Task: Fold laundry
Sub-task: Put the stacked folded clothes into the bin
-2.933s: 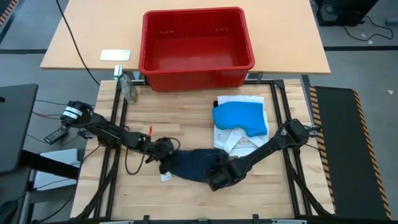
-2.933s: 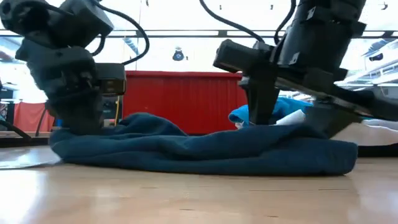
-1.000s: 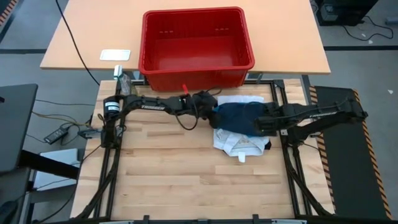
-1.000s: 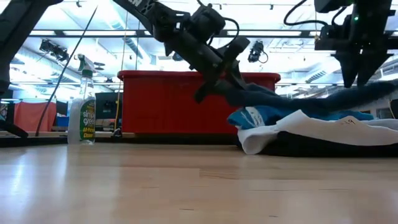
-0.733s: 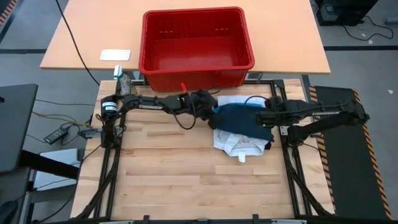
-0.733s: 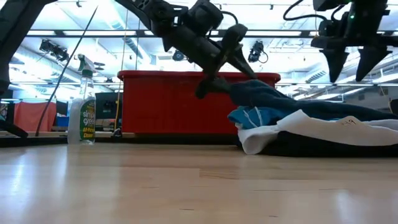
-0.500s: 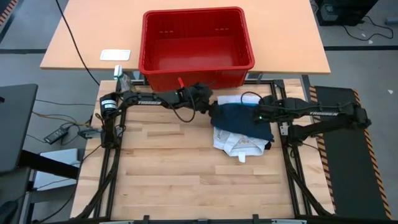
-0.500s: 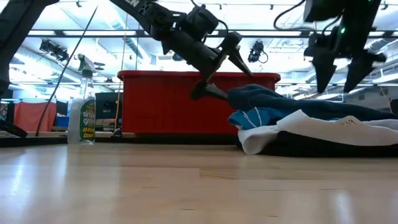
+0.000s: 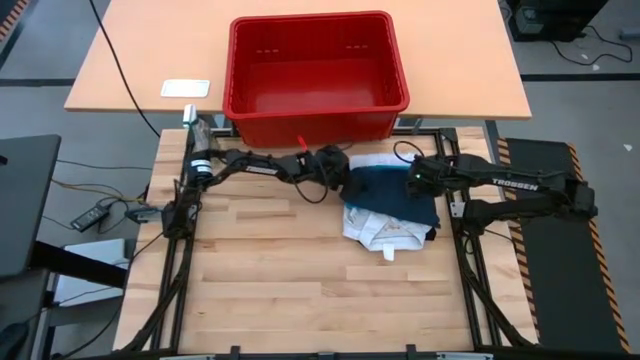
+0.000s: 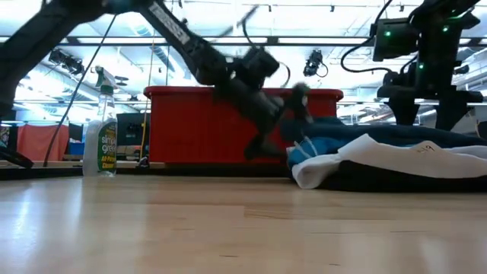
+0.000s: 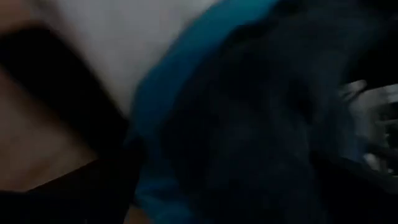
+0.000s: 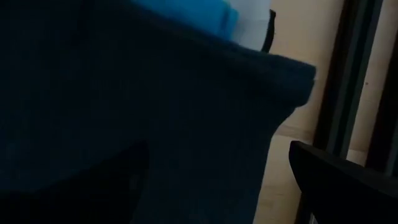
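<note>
laundry pile [image 9: 388, 205] topped by dark shirt [image 9: 390, 187]; we see left gripper [image 9: 345, 176] and right gripper [image 9: 412, 180] flanking it, fingers apart.

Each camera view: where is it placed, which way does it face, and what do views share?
High view: above, facing down; both arms, red basket, folded dark garment.
Low view: table height, facing the room; both arms above the pile.
Left wrist view: close on the dark garment and blue piece; own fingers unclear.
Right wrist view: over the dark garment, own fingers dark.
Shared: all four show the dark garment.
</note>
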`<action>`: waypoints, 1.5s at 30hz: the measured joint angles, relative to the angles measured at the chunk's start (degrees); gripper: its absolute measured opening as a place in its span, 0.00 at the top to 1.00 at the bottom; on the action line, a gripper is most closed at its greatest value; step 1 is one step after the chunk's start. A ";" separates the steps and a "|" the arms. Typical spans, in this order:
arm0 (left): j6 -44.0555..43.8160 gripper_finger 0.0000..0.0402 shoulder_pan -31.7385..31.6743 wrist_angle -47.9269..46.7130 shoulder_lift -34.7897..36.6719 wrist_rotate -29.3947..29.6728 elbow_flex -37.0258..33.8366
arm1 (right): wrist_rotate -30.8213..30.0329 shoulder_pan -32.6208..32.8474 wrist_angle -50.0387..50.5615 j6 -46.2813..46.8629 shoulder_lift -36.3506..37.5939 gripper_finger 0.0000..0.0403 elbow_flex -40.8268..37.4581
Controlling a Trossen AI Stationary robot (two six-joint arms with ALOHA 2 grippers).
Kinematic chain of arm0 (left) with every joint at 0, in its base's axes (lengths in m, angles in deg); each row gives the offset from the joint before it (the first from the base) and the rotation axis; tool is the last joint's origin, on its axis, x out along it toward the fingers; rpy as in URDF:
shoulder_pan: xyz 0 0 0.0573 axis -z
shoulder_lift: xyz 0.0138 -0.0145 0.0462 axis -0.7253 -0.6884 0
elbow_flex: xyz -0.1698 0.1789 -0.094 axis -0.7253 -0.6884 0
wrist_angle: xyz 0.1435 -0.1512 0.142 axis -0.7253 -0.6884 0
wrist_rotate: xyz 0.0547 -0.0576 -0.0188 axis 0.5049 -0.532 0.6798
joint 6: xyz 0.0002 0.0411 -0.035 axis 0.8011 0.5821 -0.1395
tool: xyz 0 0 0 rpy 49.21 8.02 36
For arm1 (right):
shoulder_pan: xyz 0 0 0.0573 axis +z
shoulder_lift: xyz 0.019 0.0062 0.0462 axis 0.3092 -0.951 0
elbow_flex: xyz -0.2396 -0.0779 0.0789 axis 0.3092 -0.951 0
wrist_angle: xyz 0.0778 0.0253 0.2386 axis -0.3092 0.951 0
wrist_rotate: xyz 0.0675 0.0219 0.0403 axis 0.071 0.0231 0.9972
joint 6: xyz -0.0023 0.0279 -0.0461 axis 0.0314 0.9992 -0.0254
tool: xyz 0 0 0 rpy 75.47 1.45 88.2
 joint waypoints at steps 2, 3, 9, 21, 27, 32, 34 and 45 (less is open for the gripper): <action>0.00 0.00 -0.23 0.03 -2.22 0.00 -0.04 | -0.02 -0.82 -1.56 0.02 -0.21 0.03 -0.58; -0.05 0.00 -0.44 0.31 -3.14 -0.04 -0.04 | 0.10 -1.36 -2.98 0.05 -0.45 0.03 -1.44; -0.05 0.00 -0.49 4.62 -6.75 -1.33 0.15 | 3.92 -4.94 -15.51 0.31 -2.82 0.03 -10.29; 0.97 0.10 -0.22 11.16 -10.43 -6.34 0.20 | 12.79 -8.31 -38.50 1.20 -2.78 0.08 -20.95; 1.52 0.50 0.36 11.91 -11.87 -8.82 0.16 | 21.30 -7.35 -46.01 3.44 -3.58 0.33 -21.61; 5.32 0.77 1.17 13.51 -11.93 -9.34 -0.07 | 27.37 -7.09 -51.43 4.02 -8.36 0.65 -21.63; 4.77 0.77 1.17 13.53 -11.93 -9.87 -0.04 | 29.24 -7.04 -54.40 3.91 -10.19 0.79 -21.57; 7.75 0.77 0.60 0.92 3.32 -12.49 -0.79 | 34.28 -4.29 -64.89 8.03 -2.81 0.83 -18.67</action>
